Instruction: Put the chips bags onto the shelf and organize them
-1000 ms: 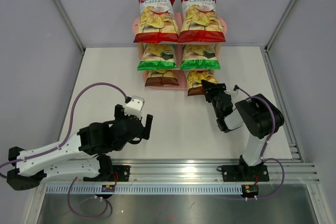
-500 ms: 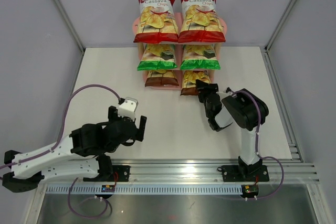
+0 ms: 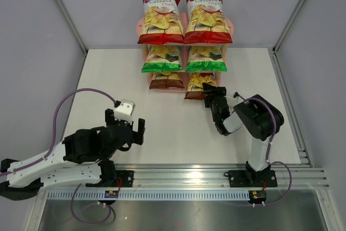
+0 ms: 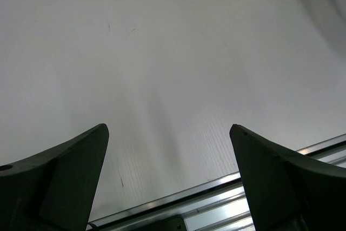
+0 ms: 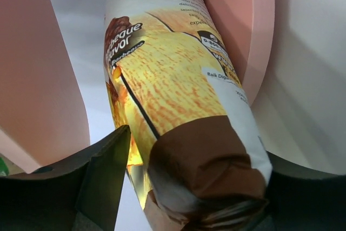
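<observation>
At the shelf's lowest tier, right half: I see the brown barbecue chips bag (image 5: 184, 96) lying slanted. Its printed face reaches in between the pink shelf (image 5: 259, 36) boards, and its dark sealed end seems to poke out past the front rim.
Right gripper (image 3: 214, 91): just in front of the shelf. Both fingers are open around that bag's dark end, so I read it as not clamped on the bag.
Left gripper (image 3: 125, 123): well away from the shelf's front, over bare white table (image 4: 173, 52). Its fingers are spread wide with nothing between them.
Rest of the shelf: left red bag (image 3: 160, 19) and right red bag (image 3: 207, 17) are on the top tier. Left green bag (image 3: 162, 59) and right green bag (image 3: 206, 58) are on the middle tier. Left brown bag (image 3: 166, 81) is on the lowest tier beside the slanted one.
Step, as I judge it: seating the sixth and last bag, so the task is nearly done.
Risk one: the film is glossy and the bag lies slanted. If I back away now, it could slide out over the front rim onto the table.
Risk two: pushing deeper at this angle could shove the left brown bag or shift the shelf, upsetting the red bags on top.
Risk three: fingers opening under the middle board could snag the right green bag on the way out.
</observation>
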{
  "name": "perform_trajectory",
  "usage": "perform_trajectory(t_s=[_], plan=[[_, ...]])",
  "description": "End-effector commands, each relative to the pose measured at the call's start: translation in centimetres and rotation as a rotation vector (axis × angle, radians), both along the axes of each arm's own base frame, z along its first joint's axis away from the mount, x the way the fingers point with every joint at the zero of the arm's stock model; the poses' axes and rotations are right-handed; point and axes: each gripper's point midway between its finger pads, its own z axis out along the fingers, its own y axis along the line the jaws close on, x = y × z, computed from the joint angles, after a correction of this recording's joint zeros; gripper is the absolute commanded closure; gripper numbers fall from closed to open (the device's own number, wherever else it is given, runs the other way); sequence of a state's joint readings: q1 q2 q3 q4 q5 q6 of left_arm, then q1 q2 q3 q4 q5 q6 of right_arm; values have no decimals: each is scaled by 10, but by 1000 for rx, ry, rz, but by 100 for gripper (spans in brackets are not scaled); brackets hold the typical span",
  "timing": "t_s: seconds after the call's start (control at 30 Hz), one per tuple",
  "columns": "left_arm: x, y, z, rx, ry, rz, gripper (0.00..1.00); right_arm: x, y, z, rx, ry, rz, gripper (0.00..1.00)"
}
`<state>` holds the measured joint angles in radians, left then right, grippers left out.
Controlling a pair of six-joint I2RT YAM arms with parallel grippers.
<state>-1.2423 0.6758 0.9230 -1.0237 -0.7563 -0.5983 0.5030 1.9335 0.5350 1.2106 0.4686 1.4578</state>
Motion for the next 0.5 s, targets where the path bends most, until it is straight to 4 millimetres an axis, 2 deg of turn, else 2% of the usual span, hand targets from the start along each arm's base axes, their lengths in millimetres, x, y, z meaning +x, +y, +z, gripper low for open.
perform_trajectory(t_s=[0.0,0.1,0.17,0.23,0.3,0.37,0.47], plan=[[4,-2,8,-20,-30,2,1,-10,-2,-5,10,90,-12,27],[3,-3,10,-34,-31,-12,1,-14,-1,2,8,99,1,21],[2,-3,10,-42,-34,-13,1,-15,0,4,5,103,9,21],[2,-2,12,-52,-36,-14,1,-18,2,7,16,114,22,23],[1,-2,12,-60,-38,-16,1,-22,1,2,27,149,25,25],[1,-1,12,-63,-39,-16,1,-27,-1,6,61,148,24,32],[1,-1,13,-67,-39,-17,1,-32,0,3,81,160,33,36]])
